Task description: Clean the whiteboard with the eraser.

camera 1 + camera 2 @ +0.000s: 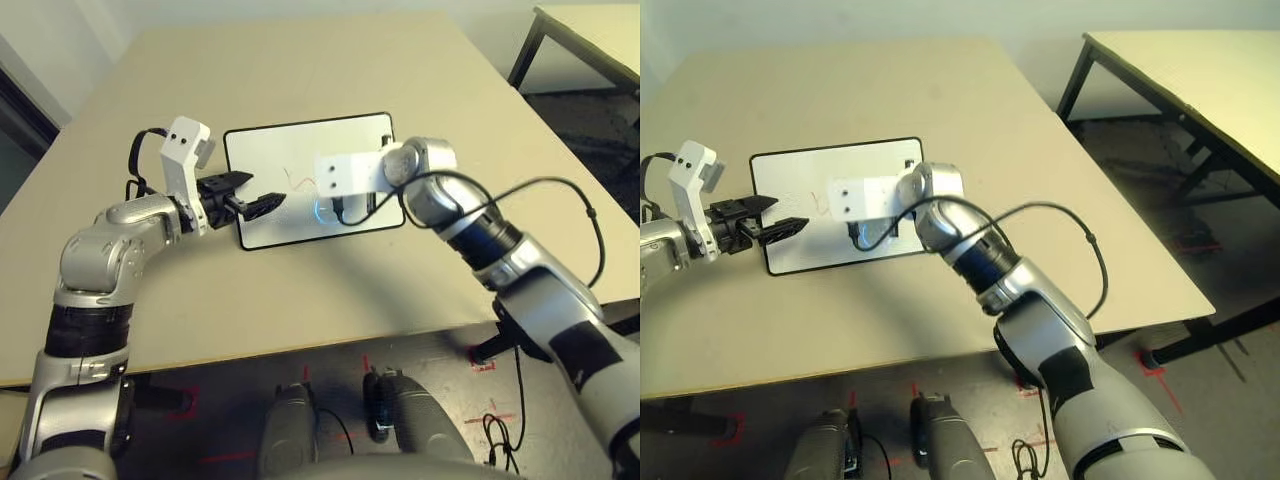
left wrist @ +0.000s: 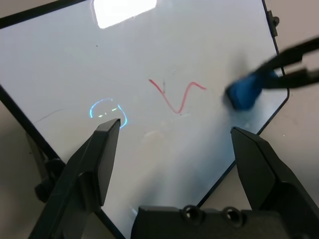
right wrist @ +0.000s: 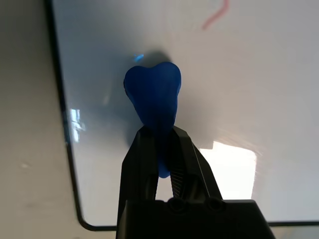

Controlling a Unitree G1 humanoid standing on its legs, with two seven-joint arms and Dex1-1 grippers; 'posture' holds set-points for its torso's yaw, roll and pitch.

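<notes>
Two-handed, reaches inward over the whiteboard; angles the left gripper sideways, wide open and empty; points the right gripper downward, shut on the blue eraser.

Red squiggle on whiteboard

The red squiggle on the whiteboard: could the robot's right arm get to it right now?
Probably yes: the right gripper holds the blue eraser over the board, and bare whiteboard lies between eraser and squiggle.
</notes>
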